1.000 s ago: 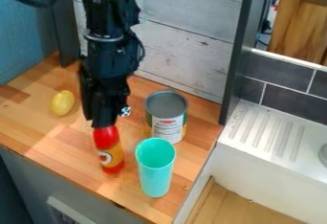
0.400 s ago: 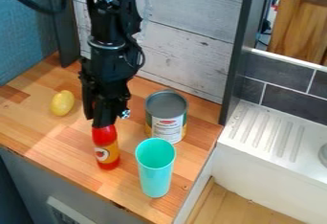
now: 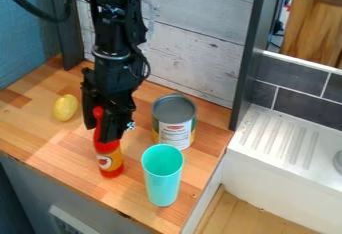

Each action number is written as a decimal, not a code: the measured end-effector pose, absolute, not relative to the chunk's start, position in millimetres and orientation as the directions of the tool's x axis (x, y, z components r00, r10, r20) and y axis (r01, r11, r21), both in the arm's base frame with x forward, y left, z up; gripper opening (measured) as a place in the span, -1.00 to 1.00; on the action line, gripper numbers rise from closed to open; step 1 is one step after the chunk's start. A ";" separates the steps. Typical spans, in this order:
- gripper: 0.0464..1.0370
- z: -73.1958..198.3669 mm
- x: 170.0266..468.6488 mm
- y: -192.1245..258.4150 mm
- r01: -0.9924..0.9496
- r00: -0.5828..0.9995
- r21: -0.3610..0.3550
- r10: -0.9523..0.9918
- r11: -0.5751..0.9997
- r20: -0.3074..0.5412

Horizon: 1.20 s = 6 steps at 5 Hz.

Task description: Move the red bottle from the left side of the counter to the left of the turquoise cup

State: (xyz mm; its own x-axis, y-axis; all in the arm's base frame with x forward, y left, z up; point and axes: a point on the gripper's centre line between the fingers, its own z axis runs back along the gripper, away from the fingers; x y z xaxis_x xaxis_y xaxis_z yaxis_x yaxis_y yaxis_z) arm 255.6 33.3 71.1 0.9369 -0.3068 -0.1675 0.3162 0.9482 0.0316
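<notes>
Fingers [image 3: 110, 134] parted around the red bottle [image 3: 110, 164]

Spread wide now, the fingers stand on either side of the bottle's narrow neck, where a moment ago they closed over its top. Its red tip shows between them. Since the first frame, its base has shifted a little toward the left of the frame; since the second, it has hardly moved.

Nearest, at bottom centre, a turquoise cup [image 3: 162, 185] stands upright on the wooden counter [image 3: 80, 165], in the same spot throughout. Just behind it and to the left is the bottle, nearly upright on the counter. I judge that it has been let go and bears its own weight, though the fingers are close enough to brush it.

Farther back, right of the bottle, a can [image 3: 174, 121] stands unmoved. Left of the arm [image 3: 113, 73], the yellow lemon [image 3: 65, 108] lies where it was. At the right edge is the white sink [image 3: 274, 140]; behind the counter rises a pale board wall [image 3: 197, 43].
</notes>
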 end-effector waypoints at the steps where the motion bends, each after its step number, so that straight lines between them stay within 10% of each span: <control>1: 0.88 113.1 248.7 41.2 0.255 0.966 0.060 -0.251 0.965 -0.061; 3: 0.93 183.0 236.3 103.3 0.046 0.999 0.052 -0.047 0.998 0.008; 6: 0.93 120.3 265.5 181.7 -0.157 0.988 0.015 0.157 0.987 -0.007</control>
